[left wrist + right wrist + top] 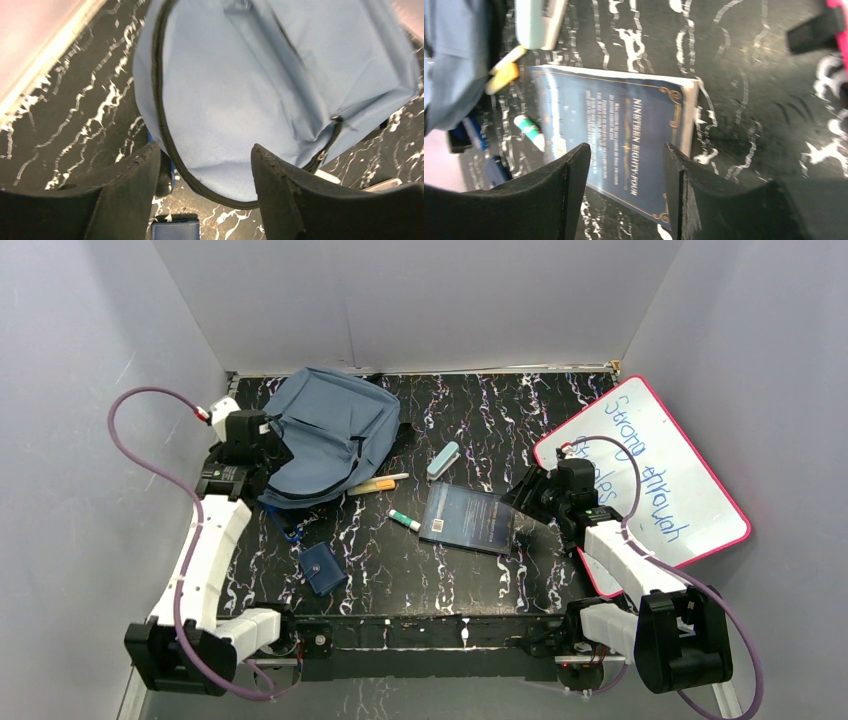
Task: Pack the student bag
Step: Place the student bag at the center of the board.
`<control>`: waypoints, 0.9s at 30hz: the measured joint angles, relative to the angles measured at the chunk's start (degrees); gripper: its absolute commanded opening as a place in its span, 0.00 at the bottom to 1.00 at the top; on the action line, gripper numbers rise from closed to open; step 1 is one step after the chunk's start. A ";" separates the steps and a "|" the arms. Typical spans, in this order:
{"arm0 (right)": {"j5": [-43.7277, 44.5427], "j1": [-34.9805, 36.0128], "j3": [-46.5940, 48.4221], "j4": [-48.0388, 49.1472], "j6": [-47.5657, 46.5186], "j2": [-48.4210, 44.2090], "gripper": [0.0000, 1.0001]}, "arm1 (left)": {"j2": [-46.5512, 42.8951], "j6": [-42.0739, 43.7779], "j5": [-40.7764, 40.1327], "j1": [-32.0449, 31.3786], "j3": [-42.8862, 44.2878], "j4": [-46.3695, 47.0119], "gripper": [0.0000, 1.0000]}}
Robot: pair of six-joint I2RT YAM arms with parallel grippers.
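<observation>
The left gripper (204, 150) sits closest to the lens. Its two black fingers (125, 200) fill the bottom of the wrist view and their bases are cut off by the frame. The jaws stand wide apart with nothing between them, hovering well above the left edge of the backpack (330, 435). The backpack lies flat at the back left of the table (520, 410), zipper running round its rim. Its straps are mostly hidden underneath, and only a bit of blue strap (290, 525) pokes out at the near edge and a bit of black strap at the right side. In the top view the wrist covers the jaws themselves.

A small dark-blue pouch (322, 568) lies apart from the backpack, nearer the arm bases. The left wrist view shows only its top edge.

The right gripper (626, 147) is also spread wide and empty, above the right end of a dark blue book (624, 110) titled "Nineteen Eighty-Four". The book lies flat, mid-table.

Between book and backpack lie a yellow-orange pen (377, 484), a small white tube with a green cap (405, 521) and a pale teal object (443, 460), too small to identify.

A pink-edged whiteboard (660, 470) lies at the right. The right arm hides its near corner and part of the handwriting, of which "Strong through" is legible.
</observation>
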 measured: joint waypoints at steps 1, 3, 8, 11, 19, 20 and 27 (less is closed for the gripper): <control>1.01 0.00 0.00 -0.98 -0.31 -0.04 0.69 | -0.96 0.48 -0.68 0.00 1.01 -0.83 0.70; 3.50 -0.02 0.02 -3.48 -0.79 -0.11 0.74 | -3.02 2.16 -1.42 0.00 3.67 -2.10 0.72; 6.82 0.00 0.02 -7.61 -2.23 0.02 0.78 | -4.39 6.14 5.77 -0.55 8.35 -0.66 0.73; 7.17 0.00 0.07 -9.03 -3.06 0.68 0.81 | -1.92 6.19 9.73 -7.21 7.50 2.25 0.75; 6.49 -0.02 0.11 -10.60 -5.27 1.27 0.88 | 15.65 5.70 16.50 -34.27 3.17 14.60 0.76; 6.29 -0.02 0.11 -10.58 -5.38 1.38 0.88 | 17.70 5.68 17.66 -34.60 2.97 15.69 0.76; 1.97 -0.02 0.00 -9.92 -7.19 3.58 0.87 | 28.02 5.79 25.31 -34.64 2.95 22.43 0.76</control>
